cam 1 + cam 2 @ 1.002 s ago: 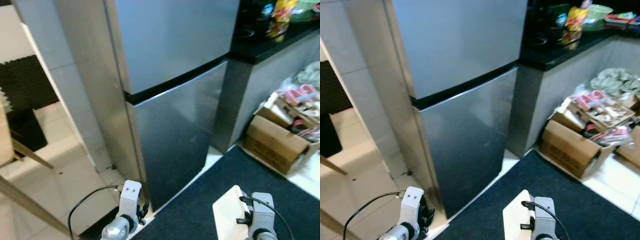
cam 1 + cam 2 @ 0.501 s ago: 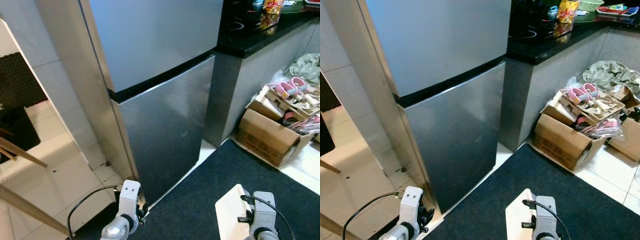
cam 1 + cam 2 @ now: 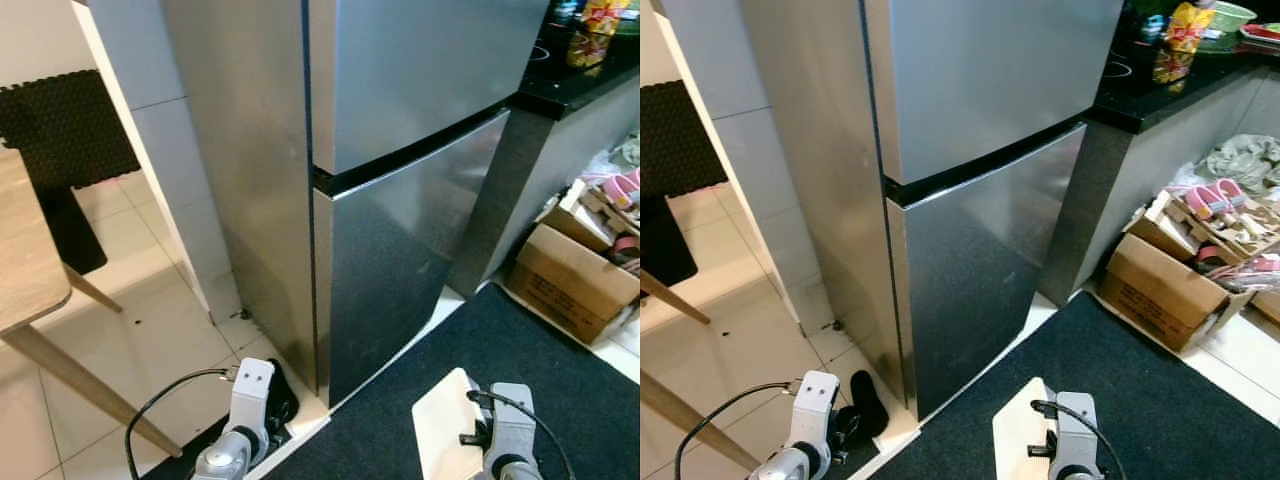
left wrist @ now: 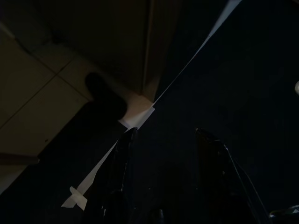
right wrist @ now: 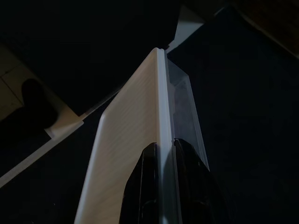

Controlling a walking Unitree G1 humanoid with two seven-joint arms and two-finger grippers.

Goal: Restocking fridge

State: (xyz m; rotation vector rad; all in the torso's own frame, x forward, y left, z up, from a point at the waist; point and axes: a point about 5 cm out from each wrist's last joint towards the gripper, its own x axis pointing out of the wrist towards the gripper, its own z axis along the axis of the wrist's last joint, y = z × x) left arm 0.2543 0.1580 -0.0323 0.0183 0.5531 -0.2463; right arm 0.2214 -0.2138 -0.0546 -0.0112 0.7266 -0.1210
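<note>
Fridge [image 3: 980, 150]: both doors closed; our view has swung, so we now see more of its side.
Right gripper [image 5: 161, 161]: clamped on a flat white container [image 5: 135, 154] held low before the fridge.
Left gripper [image 4: 163, 149]: fingers apart, nothing between them, over the dark mat [image 3: 560, 380].

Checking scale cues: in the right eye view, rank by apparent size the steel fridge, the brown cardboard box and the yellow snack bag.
1. Steel fridge
2. Brown cardboard box
3. Yellow snack bag, though it sits farther away.
</note>
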